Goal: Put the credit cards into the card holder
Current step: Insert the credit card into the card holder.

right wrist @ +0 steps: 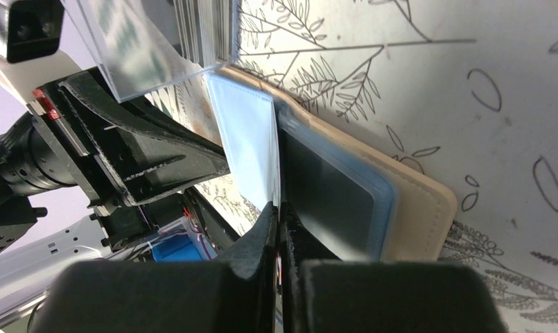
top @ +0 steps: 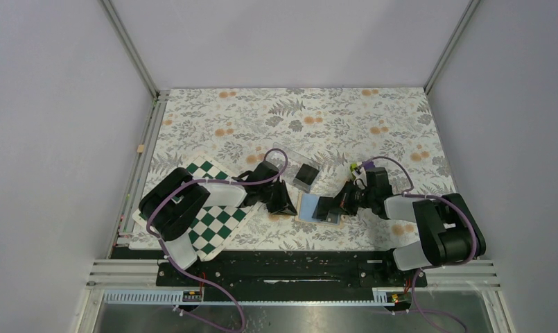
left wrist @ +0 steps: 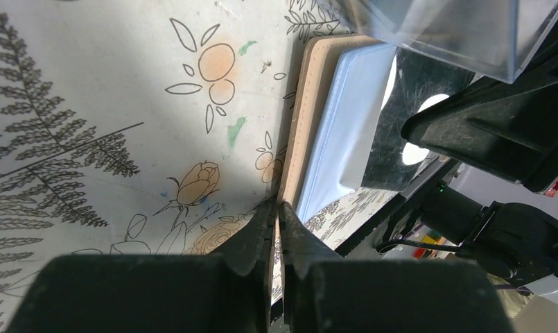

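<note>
Card holder [top: 309, 206] is lying open on the floral cloth [top: 297, 118] at mid-table, between the two arms, light blue lining [left wrist: 345, 118] facing up. Left gripper [left wrist: 277, 208] is reaching in from the holder's left side; its jaws are clamping down to a thin slit, and the holder's tan edge [left wrist: 310, 104] is running straight into that slit, so it is reading as a pinch on the holder's rim. Right gripper [right wrist: 279, 208] is coming in from the opposite side with its jaws fully clenched; the tips are sitting at the line where a light blue flap [right wrist: 248, 139] meets a dark credit card [right wrist: 331, 194]. Cannot tell whether the tips are pinching anything. That card is lying flat on the right half of the holder, showing under a translucent blue pocket layer in the right wrist view. A clear plastic box [top: 290, 161] is sitting just beyond the holder's far edge, with a dark object [top: 306, 175] inside it; what it is cannot be made out. The green-and-white chequered board [top: 220, 222] is lying on the left, under the left arm, apart from the holder.
</note>
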Controlling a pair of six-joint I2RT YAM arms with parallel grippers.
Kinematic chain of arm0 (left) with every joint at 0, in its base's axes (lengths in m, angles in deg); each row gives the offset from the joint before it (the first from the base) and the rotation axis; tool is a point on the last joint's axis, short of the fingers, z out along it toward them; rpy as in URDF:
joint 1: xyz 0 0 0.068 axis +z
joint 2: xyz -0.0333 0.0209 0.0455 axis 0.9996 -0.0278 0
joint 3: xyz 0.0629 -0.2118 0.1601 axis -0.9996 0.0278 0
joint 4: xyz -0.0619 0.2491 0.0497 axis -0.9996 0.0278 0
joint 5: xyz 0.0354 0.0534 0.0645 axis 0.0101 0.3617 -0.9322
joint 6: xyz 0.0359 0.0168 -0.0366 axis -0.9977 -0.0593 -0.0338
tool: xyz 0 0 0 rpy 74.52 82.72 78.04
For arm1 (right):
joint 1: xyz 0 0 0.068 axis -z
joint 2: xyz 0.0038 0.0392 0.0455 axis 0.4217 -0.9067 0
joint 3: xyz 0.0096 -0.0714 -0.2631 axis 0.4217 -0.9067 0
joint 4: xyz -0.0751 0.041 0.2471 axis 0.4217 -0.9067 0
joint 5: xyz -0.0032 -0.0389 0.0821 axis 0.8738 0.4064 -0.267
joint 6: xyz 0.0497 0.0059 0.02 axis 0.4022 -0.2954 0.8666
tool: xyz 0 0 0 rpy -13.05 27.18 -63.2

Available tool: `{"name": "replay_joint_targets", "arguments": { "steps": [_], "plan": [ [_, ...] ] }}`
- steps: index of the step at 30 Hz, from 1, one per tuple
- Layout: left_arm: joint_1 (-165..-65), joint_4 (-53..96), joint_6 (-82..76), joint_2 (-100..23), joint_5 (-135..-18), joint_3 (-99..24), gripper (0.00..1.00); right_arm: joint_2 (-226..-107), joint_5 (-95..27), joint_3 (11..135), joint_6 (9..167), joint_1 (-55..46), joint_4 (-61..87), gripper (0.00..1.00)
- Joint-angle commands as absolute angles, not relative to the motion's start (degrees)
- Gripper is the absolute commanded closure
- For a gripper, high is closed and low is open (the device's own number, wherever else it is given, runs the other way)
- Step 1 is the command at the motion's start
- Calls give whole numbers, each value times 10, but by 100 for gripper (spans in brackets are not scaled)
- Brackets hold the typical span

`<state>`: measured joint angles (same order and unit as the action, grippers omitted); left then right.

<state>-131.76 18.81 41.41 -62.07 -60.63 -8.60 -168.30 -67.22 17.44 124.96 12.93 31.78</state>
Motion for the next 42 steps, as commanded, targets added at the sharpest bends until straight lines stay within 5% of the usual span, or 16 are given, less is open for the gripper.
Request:
{"name": "replay_joint_targets", "arguments": {
  "steps": [1,19,25,31,42],
  "plan": [
    [-1326,201,403,-626,-617,-103,94,-1670,-669,181,1243,116,257,100],
    [-1328,288,352,-640,-630,-152,94,-1800,-686,302,1168,74,152,98],
    [-1328,322,334,-639,-639,-171,93,-1770,-624,332,1133,65,47,67],
    [-1327,343,325,-636,-645,-196,93,-1723,-582,357,1114,61,-14,47],
    [-1338,354,324,-676,-638,-244,93,-1761,-587,371,1123,33,1,46]
  ]
}}
